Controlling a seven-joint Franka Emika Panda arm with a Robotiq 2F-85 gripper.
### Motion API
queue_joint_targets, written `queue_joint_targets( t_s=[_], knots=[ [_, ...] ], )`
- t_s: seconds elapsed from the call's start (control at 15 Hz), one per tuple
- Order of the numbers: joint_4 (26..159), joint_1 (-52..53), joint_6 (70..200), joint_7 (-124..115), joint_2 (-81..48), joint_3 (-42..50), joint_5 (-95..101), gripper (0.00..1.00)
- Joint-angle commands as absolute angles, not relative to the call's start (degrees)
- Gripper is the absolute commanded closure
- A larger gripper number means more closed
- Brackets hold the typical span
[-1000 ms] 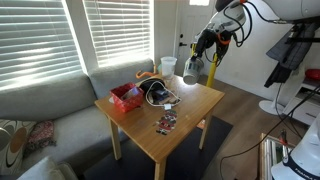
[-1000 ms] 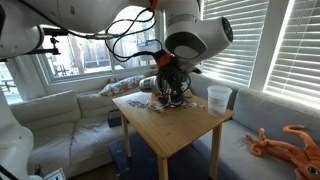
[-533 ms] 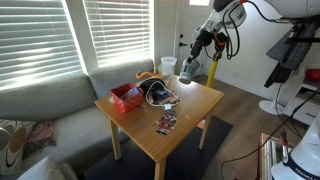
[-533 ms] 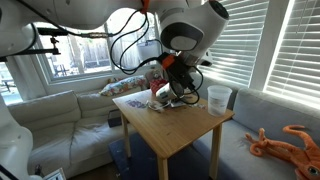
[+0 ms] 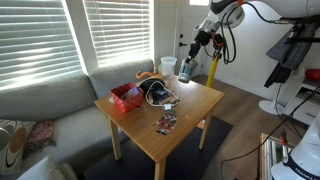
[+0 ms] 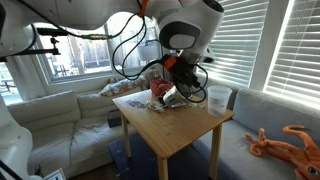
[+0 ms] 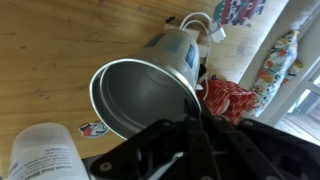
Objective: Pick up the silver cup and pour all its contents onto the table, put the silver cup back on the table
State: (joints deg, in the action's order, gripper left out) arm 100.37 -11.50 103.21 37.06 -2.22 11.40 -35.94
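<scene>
While the silver cup is held tilted above the table, pinched near its rim by the hand, it could be shaken loose if swung too fast, or set down against the plastic cup nearby.

In an exterior view, the table is standing mid-frame, in front of the sofa at the left. The silver cup is hanging in the gripper over the table's far right edge, just right of the plastic cup. The open box is sitting at the table's left, with the cables right of it. A flat, colourful sticker is lying nearer the front edge.
</scene>
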Motion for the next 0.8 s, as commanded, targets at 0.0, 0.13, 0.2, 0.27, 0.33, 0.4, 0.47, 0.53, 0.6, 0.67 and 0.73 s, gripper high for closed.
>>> queue_joint_targets(
  t_s=[0.0, 0.13, 0.2, 0.27, 0.33, 0.4, 0.47, 0.53, 0.6, 0.67, 0.73],
  knots=[
    [102.14, -9.69, 111.69, 36.65, -0.64, 9.51, -26.75, 0.99],
    [103.14, -8.69, 116.62, 36.17, -0.5, 8.49, -20.98, 0.99],
    [103.83, -8.19, 119.04, 35.7, -0.49, 8.02, -17.86, 0.99],
    [104.51, -7.79, 120.95, 35.09, -0.42, 7.6, -15.27, 0.99],
    [105.56, -7.29, 123.11, 34.42, -0.29, 7.14, -12.62, 0.99],
    [106.38, -6.9, 124.51, 33.83, -0.19, 6.78, -10.35, 0.99],
    [107.24, -6.57, 126.3, 32.98, -0.07, 6.46, -7.96, 0.99],
    [107.94, -6.27, 127.25, 32.42, 0.01, 6.17, -6.07, 0.99],
    [108.72, -6.04, 128.39, 31.68, 0.19, 5.91, -4.09, 0.99],
    [109.2, -5.87, 129.09, 31.18, 0.2, 5.75, -2.69, 0.99],
    [109.99, -5.68, 129.88, 30.56, 0.28, 5.5, -1.31, 0.99]
  ],
)
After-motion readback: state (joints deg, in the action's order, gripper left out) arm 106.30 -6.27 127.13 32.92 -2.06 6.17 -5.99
